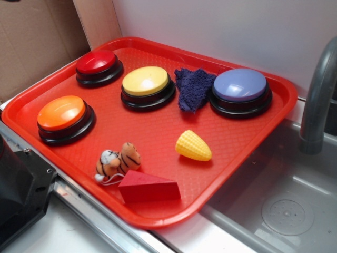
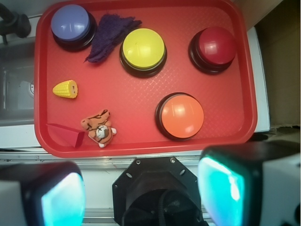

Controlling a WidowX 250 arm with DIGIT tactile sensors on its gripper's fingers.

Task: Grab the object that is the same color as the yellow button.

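One red tray (image 1: 274,105) holds four buttons, the yellow button (image 1: 146,80) upper centre, plus one corn (image 1: 193,146), tiger (image 1: 118,162), wedge (image 1: 149,187) and cloth (image 1: 193,88). In the wrist view's bottom corners, two fingers (image 2: 225,188) stand apart, holding nothing.

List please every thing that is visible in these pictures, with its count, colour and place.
Plastic serving tray: 1, red, beside the sink.
Round push buttons: 4, red, yellow, orange, purple, on the tray.
Crumpled cloth: 1, dark purple, between yellow and purple buttons.
Plastic toy corn cob: 1, yellow, tray's sink side.
Striped tiger plush: 1, orange, near the tray's front edge.
Wedge block: 1, red, beside the tiger.
Metal sink: 1, grey, right.
Faucet: 1, grey, above the sink.
Gripper: 1, fingers apart, off the tray.
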